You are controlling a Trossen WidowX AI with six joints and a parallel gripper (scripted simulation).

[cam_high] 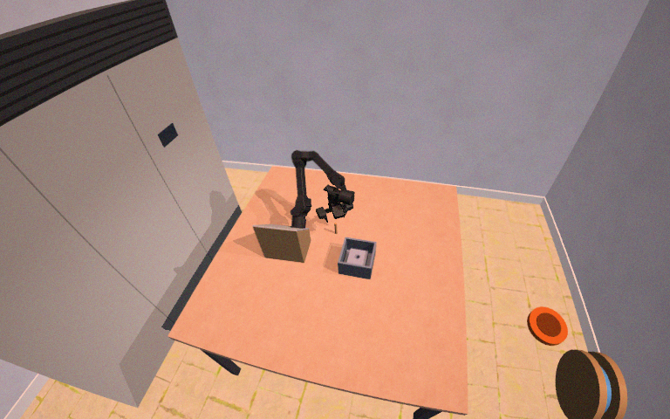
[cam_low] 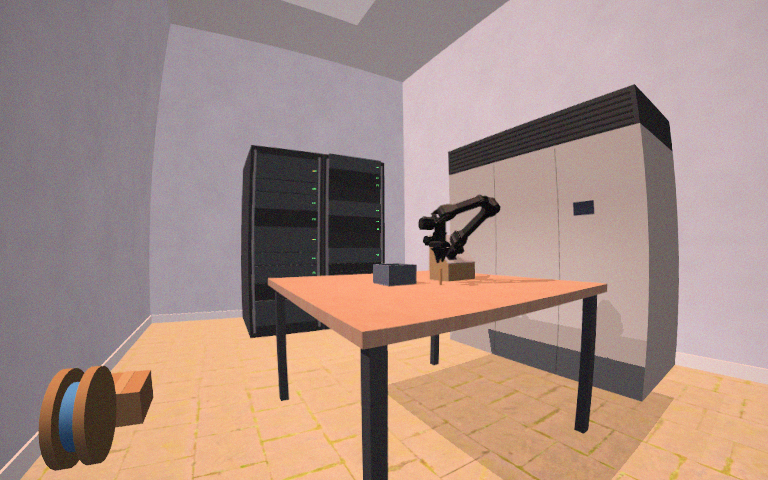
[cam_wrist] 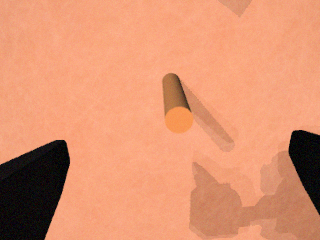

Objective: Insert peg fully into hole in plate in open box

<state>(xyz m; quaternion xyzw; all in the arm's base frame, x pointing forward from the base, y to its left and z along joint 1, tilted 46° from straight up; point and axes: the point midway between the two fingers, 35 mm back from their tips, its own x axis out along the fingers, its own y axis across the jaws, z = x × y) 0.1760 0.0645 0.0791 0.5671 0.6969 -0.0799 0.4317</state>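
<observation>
The peg (cam_high: 335,229) is a small brown cylinder that stands upright on the orange table, behind the box. It also shows in the wrist view (cam_wrist: 176,103) and in the exterior view (cam_low: 440,275). The open dark box (cam_high: 356,257) sits on the table with a light plate and a hole (cam_high: 356,256) at its bottom; it also shows in the exterior view (cam_low: 394,273). My gripper (cam_high: 330,212) hangs above the peg, wide open and empty. In the wrist view the two dark fingertips stand far apart (cam_wrist: 176,180), with the peg between and beyond them.
A tan wedge-shaped block (cam_high: 282,241) stands by the arm's base, left of the box. A large grey cabinet (cam_high: 84,188) stands close to the table's left edge. A server rack (cam_low: 314,234) stands behind the table.
</observation>
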